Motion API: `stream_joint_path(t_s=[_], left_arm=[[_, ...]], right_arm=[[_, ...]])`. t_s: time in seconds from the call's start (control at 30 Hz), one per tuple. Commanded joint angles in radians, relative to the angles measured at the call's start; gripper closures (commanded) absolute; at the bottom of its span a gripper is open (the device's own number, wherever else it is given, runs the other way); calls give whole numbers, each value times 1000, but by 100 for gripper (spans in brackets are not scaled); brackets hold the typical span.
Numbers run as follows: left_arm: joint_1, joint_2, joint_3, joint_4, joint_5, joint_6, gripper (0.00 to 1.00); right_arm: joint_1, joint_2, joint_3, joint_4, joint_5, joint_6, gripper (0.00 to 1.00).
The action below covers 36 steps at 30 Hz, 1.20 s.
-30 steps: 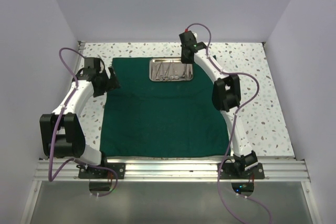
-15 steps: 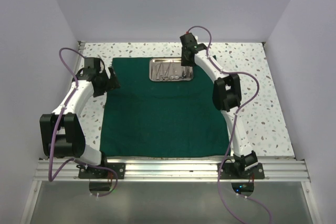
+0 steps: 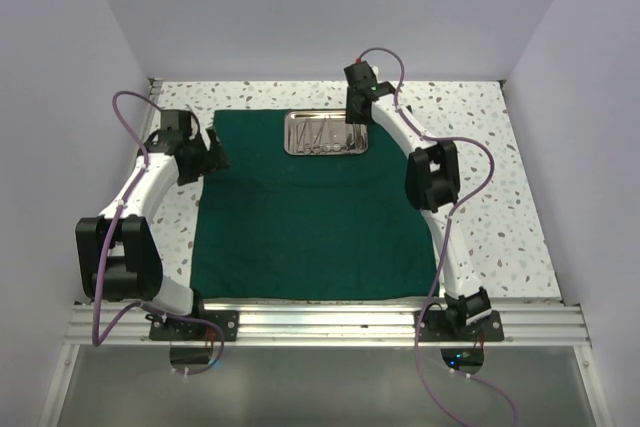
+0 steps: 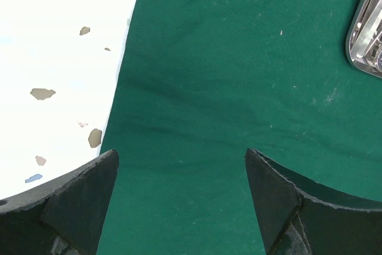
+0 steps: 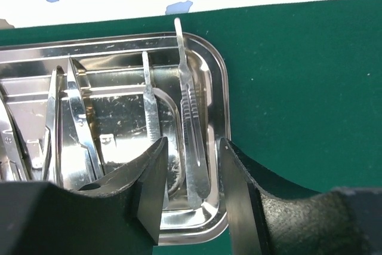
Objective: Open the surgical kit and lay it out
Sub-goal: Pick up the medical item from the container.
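heads up: right gripper (image 5: pixel 192 153), jaws ajar, straddles a slim steel tool (image 5: pixel 190 111) by the right rim of the tray (image 5: pixel 226 103); closing off-centre might flick it out. left gripper (image 4: pixel 182 168) is wide open over the cloth (image 4: pixel 209 58).

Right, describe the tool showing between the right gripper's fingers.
Find the green cloth, then the steel tray at its far edge. Inside, take the slim handle nearest the tray's right wall: only it has a ribbed grip and a tip overhanging the rim.
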Motion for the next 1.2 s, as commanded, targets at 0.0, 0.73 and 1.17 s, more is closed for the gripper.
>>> stream_joint_path(t_s=[0.0, 0.73, 1.17], left_arm=[[-3, -31, -4, 20, -5, 12, 9], [-1, 26, 37, 10, -21, 16, 9], [-1, 64, 54, 16, -8, 23, 9]], right_arm=[[-13, 27, 58, 8, 34, -20, 57], [-21, 111, 84, 1, 26, -25, 66], [-18, 169, 147, -85, 43, -43, 96]])
